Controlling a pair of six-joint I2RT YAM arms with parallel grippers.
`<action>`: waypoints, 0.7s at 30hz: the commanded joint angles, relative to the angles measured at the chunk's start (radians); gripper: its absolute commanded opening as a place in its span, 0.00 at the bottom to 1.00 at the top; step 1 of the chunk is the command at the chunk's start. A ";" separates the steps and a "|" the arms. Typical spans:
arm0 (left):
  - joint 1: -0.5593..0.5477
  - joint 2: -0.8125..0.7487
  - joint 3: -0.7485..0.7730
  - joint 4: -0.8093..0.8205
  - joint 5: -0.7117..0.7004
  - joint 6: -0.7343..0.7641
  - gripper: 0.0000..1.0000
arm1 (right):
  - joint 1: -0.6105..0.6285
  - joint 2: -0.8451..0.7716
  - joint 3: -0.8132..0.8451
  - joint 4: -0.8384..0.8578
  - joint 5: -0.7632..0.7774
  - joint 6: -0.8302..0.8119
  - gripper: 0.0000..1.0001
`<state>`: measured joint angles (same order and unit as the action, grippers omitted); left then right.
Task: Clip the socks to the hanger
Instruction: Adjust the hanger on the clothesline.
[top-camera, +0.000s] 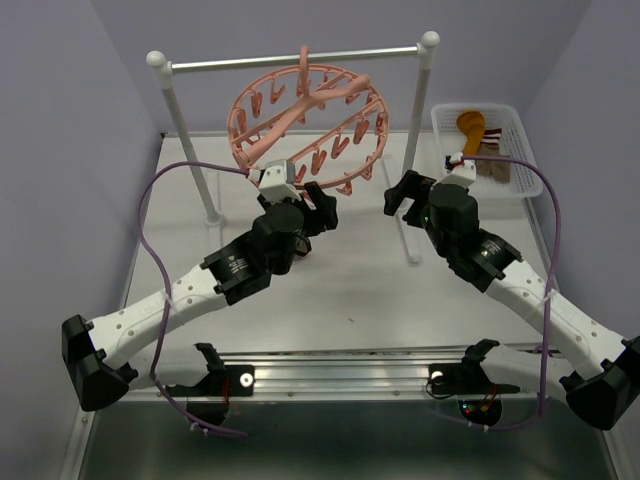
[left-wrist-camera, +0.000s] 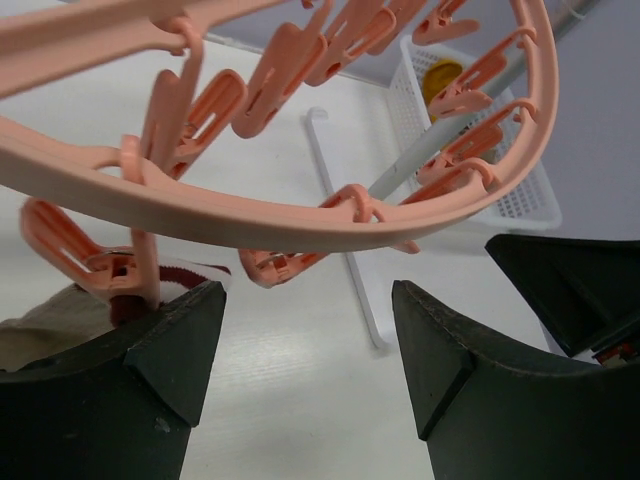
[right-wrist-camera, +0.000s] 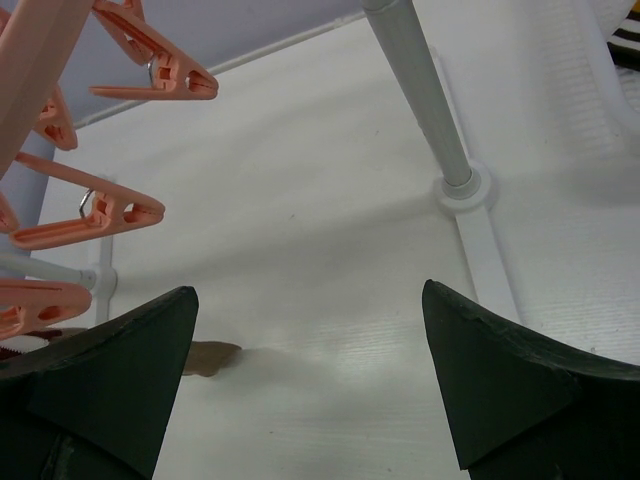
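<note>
Pink hanger (left-wrist-camera: 250, 222) ring curves just above the left gripper (left-wrist-camera: 305, 310). Its fingers stand wide apart with nothing between them. One brown sock (left-wrist-camera: 45, 325) hangs at a clip just beside one finger, outside the gap. The right gripper (right-wrist-camera: 310, 300) is wide apart too and holds nothing.

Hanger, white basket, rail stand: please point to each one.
hanger (top-camera: 300, 111), top external view, thick middle spoke
white basket (top-camera: 497, 107), top external view, far rim
rail stand (top-camera: 220, 63), top external view, horizontal bar
</note>
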<state>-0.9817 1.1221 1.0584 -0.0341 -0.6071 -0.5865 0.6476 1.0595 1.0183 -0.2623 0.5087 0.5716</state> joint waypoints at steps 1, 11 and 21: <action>-0.003 -0.022 0.058 0.036 -0.182 -0.006 0.78 | -0.008 -0.021 0.003 0.009 0.027 -0.024 1.00; 0.158 -0.038 0.060 -0.035 -0.206 -0.047 0.71 | -0.008 -0.043 0.002 0.009 0.025 -0.038 1.00; 0.276 -0.061 0.045 0.045 -0.207 0.020 0.71 | -0.008 -0.003 0.063 0.054 -0.309 -0.286 1.00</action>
<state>-0.7372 1.0943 1.0683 -0.0856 -0.7658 -0.5999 0.6468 1.0386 1.0187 -0.2600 0.3885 0.4339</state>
